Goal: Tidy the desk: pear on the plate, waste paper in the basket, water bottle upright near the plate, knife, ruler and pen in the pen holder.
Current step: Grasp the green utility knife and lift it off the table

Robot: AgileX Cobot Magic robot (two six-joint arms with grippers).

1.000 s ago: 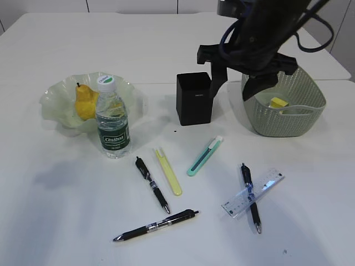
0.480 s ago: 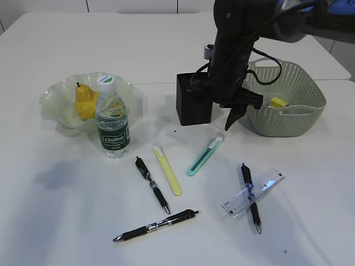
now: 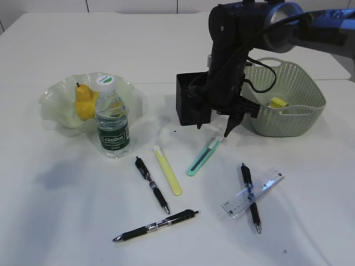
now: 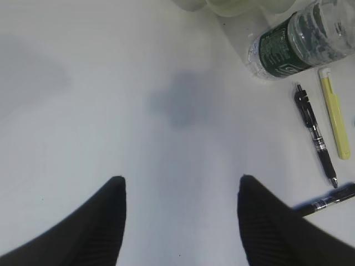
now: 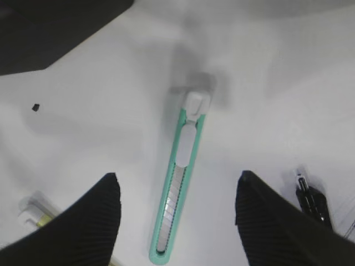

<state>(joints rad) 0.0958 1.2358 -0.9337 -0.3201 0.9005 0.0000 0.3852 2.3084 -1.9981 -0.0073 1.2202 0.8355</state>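
Right arm has swung off the basket (image 3: 285, 113) and dropped over the teal knife (image 3: 204, 157) on the table (image 3: 66, 221); we read that as paper binned, knife pick next. Pear (image 3: 85, 102) sits in the plate (image 3: 55, 100), bottle (image 3: 113, 119) upright beside it.

Right wrist view alone shows the right end effector (image 5: 177, 210) released, straddling the knife, not touching. Left end effector (image 4: 180, 208) released over bare table.

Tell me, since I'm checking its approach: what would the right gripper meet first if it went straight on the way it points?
Probably the teal-green plastic utility knife, lying on the white desk between the open fingers of the right gripper. Height above it is unclear.
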